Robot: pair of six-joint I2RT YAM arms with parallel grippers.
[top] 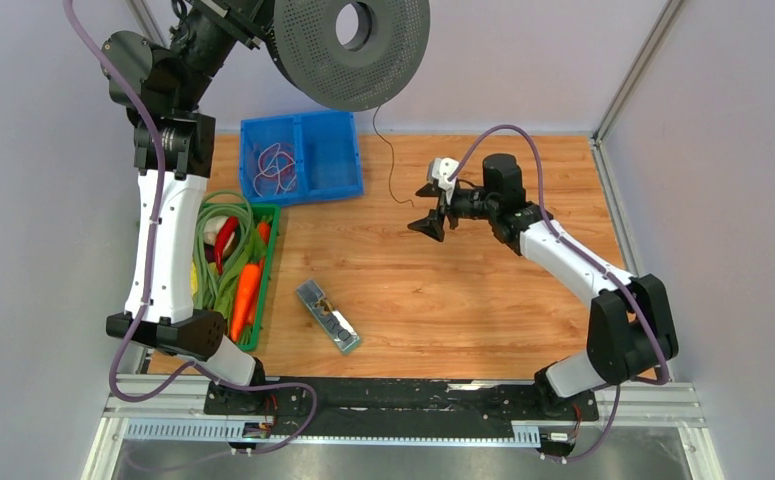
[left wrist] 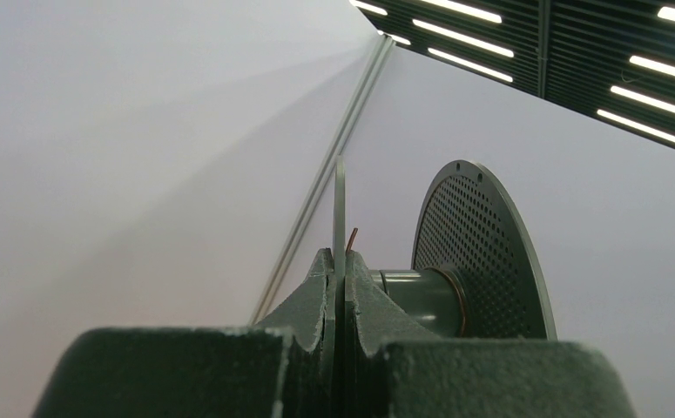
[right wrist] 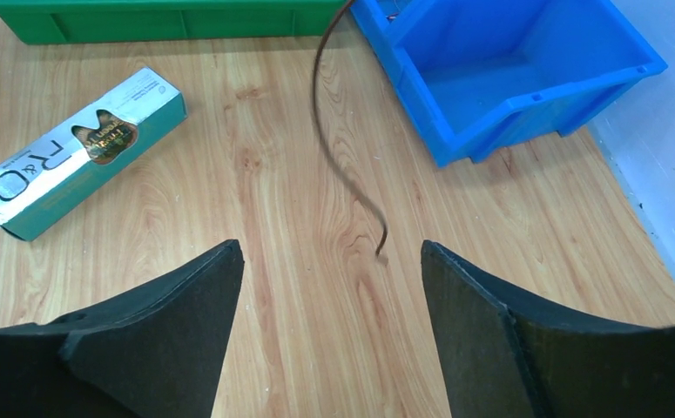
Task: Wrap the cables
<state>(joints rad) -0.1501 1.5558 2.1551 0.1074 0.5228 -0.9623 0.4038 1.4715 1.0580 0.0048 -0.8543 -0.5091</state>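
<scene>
cable (right wrist: 315, 96) dangles from the spool (top: 313, 60), ending near parted right jaws.

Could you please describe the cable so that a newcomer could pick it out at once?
Find the grey perforated spool raised above the table's far edge. The cable hangs from it, ending before the right gripper: one hair-thin dark strand, unlike the looped cords in the blue bin.

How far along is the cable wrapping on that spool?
Done: the left claw is clamped on the spool, held high. In hand: the open right claw hovers at the loose end of the cable. Left: the hub looks mostly bare, so practically all the winding.
</scene>
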